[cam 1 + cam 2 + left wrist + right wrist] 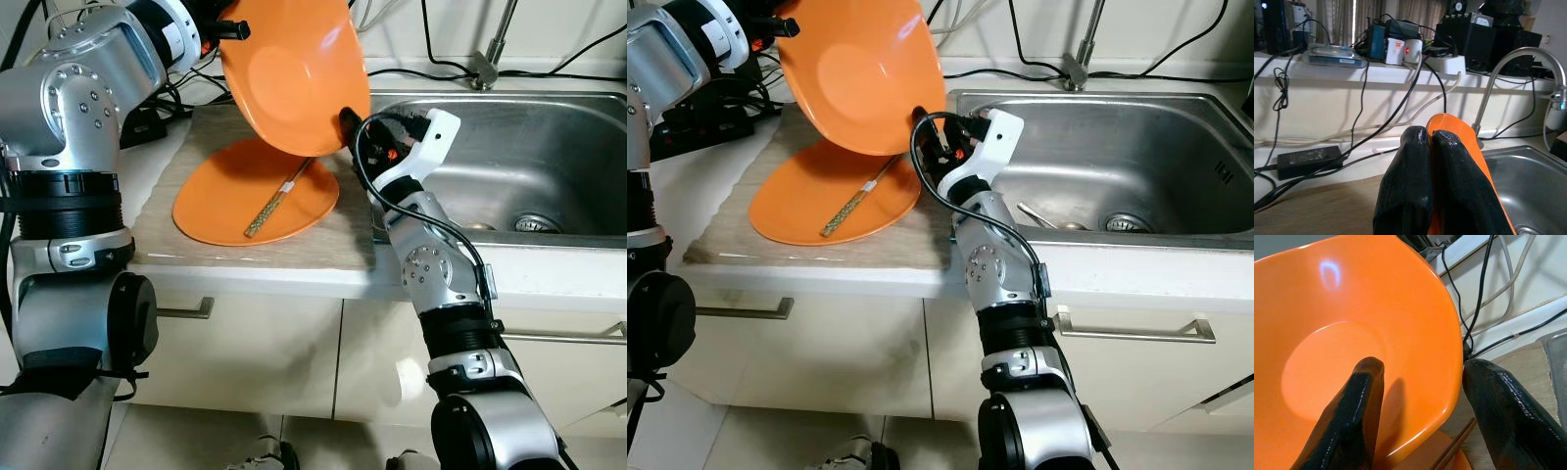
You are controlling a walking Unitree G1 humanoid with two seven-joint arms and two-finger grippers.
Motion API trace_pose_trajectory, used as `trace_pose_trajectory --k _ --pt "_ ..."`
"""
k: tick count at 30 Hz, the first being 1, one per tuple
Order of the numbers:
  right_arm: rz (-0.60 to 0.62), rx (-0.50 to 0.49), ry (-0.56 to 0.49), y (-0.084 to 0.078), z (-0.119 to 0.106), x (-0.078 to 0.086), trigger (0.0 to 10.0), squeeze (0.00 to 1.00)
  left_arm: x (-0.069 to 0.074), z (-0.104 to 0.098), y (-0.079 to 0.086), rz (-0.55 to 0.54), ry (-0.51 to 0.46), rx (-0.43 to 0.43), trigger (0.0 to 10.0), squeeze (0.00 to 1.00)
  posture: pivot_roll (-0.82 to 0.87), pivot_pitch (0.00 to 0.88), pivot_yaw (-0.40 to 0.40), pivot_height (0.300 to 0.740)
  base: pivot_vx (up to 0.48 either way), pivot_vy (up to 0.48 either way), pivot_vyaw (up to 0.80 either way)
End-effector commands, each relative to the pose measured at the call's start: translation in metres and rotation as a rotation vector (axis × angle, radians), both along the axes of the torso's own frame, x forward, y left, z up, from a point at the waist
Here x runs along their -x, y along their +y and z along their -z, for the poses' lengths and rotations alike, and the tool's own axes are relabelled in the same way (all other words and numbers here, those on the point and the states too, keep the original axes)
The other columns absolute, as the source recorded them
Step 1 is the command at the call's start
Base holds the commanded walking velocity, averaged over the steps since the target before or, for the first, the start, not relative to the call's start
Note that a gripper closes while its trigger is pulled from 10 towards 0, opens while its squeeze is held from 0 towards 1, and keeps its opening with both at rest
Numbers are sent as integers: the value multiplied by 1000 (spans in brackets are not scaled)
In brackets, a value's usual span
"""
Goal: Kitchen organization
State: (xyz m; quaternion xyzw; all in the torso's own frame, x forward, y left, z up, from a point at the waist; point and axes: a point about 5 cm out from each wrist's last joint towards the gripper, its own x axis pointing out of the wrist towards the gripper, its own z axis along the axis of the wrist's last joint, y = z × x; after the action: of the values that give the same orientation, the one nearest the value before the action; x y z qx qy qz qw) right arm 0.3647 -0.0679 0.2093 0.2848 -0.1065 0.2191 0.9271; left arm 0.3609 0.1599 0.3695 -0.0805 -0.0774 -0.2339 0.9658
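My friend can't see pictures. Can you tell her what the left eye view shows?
The robot holds a tilted orange bowl in the air: the left gripper pinches its rim, the right gripper straddles its lower edge. Below, chopsticks lie on an orange plate beside a steel sink.

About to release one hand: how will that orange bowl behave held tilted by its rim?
The orange bowl looks stiff, light plastic. Its glossy surface may slip in the left hand, shut on its rim. The right hand straddles the opposite rim, open; without it the bowl could swing.
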Motion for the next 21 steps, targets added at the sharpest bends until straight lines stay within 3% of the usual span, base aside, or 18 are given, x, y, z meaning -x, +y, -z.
trace_pose_trajectory --k 1,7,8,9,21 --pt "-43 -44 -20 18 -11 0 10000 0 8 -21 -4 32 -72 26 0 0 -27 0 96 707 0 0 0" --pt "-30 -43 -26 17 -12 -2 10000 0 7 -17 -3 29 -56 27 0 0 -30 0 98 707 0 0 0" --pt "-21 -34 -28 17 -12 -2 8667 0 7 -16 -3 26 -53 26 0 0 -31 0 97 707 0 0 0" --pt "-16 -29 -27 17 -11 -2 0 0 6 -14 -3 22 -49 22 0 0 -31 0 97 707 0 0 0" --pt "16 -5 17 14 0 -3 0 0 -6 17 7 -39 18 -21 0 0 -39 0 88 707 0 0 0"
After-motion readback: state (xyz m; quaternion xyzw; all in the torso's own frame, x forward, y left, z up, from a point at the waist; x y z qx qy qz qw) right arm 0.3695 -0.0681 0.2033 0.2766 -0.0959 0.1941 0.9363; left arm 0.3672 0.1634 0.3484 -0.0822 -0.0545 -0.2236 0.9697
